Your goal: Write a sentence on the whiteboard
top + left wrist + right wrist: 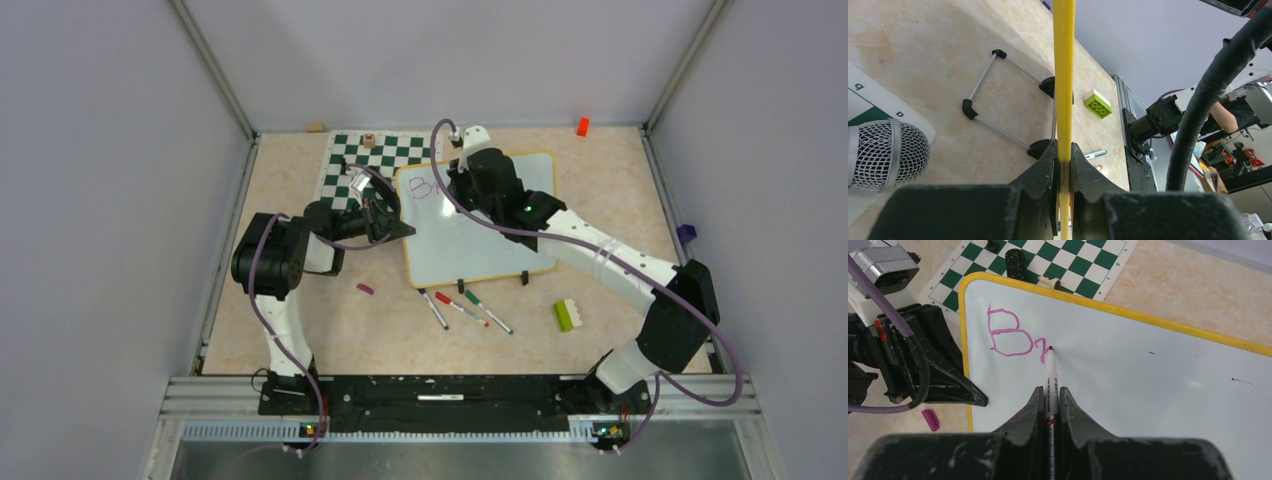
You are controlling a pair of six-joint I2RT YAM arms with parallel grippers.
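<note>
The whiteboard point(480, 250) is laid flat on the table point(300, 320), its far left corner over the chess mat point(350, 160). Its yellow left rim is pinched edge-on by the narrowly set left hand point(1064, 162). A marker point(1050, 372) is clamped in the right hand point(1050, 400), with its tip pressed just right of the purple "B" that begins the sentence point(1009, 334).

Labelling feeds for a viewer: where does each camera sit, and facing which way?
Top external: above and behind both arms, looking down on the table; arms show whole.
Left wrist: on the left arm, sighting along the whiteboard edge-on; left gripper shut on it.
Right wrist: on the right arm, looking down at the whiteboard; right gripper shut on the marker.
Shared: top and right wrist both show the purple letters and chess mat.
</note>
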